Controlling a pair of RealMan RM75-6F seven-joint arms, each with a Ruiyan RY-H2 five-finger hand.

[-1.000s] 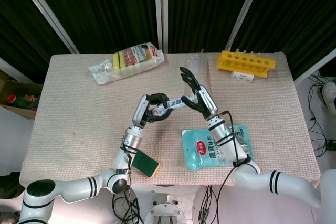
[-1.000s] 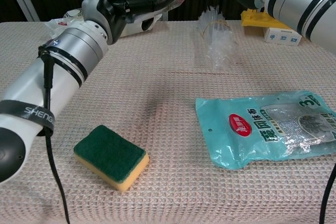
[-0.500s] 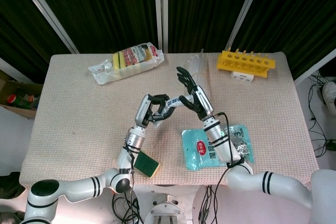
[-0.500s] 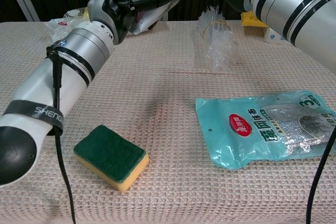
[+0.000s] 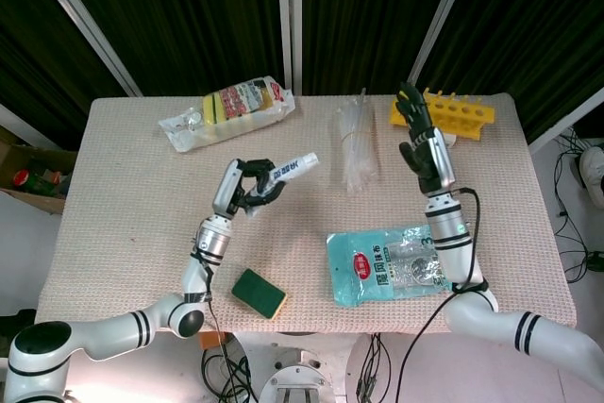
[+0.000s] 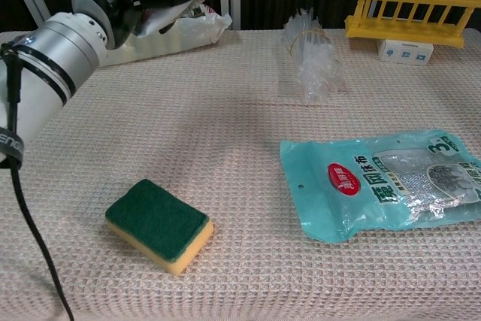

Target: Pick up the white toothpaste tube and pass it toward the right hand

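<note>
— Holding the white toothpaste tube (image 5: 286, 172) in my left hand (image 5: 247, 186), fingers curled round its near end, lifted clear of the desk (image 5: 132, 195).

— Which way does it point?

— Long axis runs toward the right hand (image 5: 425, 153), free end leading. That hand is raised well apart on the far side of the clear plastic bundle (image 5: 354, 148), holding nothing; fingers look spread, though I can't be sure from the head view alone.

— So the left carries it across?

— I'd judge not, more likely setting it down short of the bundle.

Left hand (image 5: 247, 186) grips toothpaste tube (image 5: 289, 170); right hand (image 5: 424, 151) apparently empty.
</note>
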